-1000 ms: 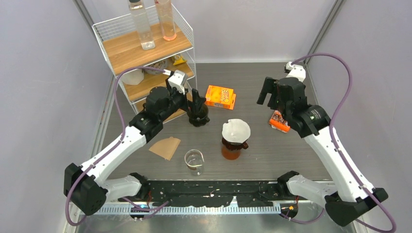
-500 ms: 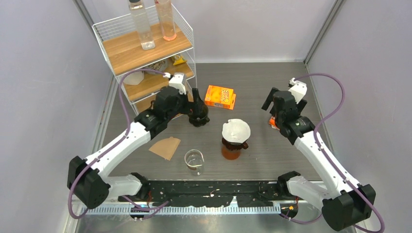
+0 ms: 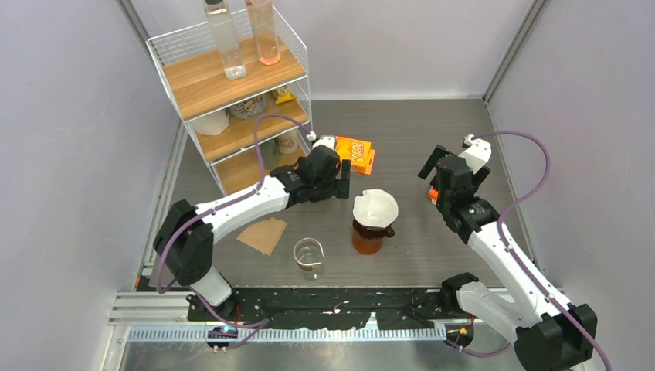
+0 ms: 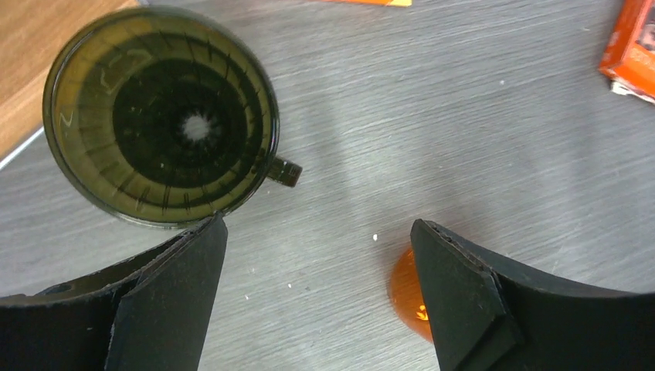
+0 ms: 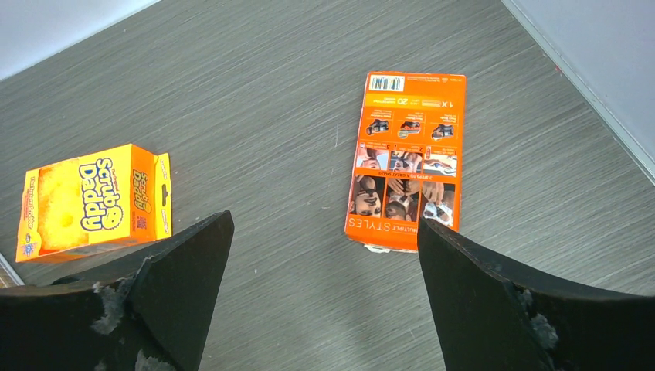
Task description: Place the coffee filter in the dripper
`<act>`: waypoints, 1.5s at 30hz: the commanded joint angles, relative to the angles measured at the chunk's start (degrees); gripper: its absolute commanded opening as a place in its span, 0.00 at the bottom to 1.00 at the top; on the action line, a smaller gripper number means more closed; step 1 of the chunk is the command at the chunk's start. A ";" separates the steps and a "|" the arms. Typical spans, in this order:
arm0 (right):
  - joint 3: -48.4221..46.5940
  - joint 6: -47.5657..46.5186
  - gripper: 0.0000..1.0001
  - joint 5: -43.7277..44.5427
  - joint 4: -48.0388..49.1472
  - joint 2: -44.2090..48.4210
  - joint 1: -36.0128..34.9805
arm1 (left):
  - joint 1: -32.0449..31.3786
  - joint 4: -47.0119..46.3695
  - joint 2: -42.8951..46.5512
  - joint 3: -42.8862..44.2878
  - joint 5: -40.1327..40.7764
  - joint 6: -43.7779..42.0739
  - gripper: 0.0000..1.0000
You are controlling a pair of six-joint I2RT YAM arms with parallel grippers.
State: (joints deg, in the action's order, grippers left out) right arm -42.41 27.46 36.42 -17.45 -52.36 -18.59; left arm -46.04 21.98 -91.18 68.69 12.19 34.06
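A dark translucent dripper (image 4: 158,116) stands on the table, seen from above in the left wrist view; in the top view my left wrist hides it. My left gripper (image 4: 318,224) (image 3: 341,182) is open and empty, just right of the dripper. A flat brown coffee filter (image 3: 263,234) lies on the table near the left arm. A white filter (image 3: 375,206) sits in the top of an amber vessel (image 3: 368,239), whose edge shows by my left gripper's right finger (image 4: 403,294). My right gripper (image 5: 324,220) (image 3: 434,165) is open and empty, to the right of it.
A wire rack with wooden shelves (image 3: 232,77) stands at the back left, bottles on top. An orange sponge box (image 3: 351,153) (image 5: 93,201) lies behind the amber vessel. An orange packet (image 5: 405,158) lies under the right arm. A glass beaker (image 3: 309,253) stands near the front.
My left arm has swung right and stretched out low, its gripper coming down beside the dark dripper. My right arm has shifted slightly down and to the right.
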 commanded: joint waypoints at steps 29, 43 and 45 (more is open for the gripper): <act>0.26 -1.68 0.95 0.51 3.85 -1.41 1.09 | -2.74 3.13 -8.75 2.62 26.30 20.00 0.76; 0.24 -2.06 0.95 0.18 3.83 -1.87 1.36 | -1.40 3.22 -6.11 -1.40 30.27 19.32 0.60; 0.14 -2.08 0.96 0.22 3.83 -2.13 1.41 | -1.42 2.21 -5.63 -2.13 30.58 18.44 0.57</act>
State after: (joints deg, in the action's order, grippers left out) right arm -42.17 25.61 35.81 -16.25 -54.06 -17.50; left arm -47.90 25.85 -100.55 67.79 37.95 52.60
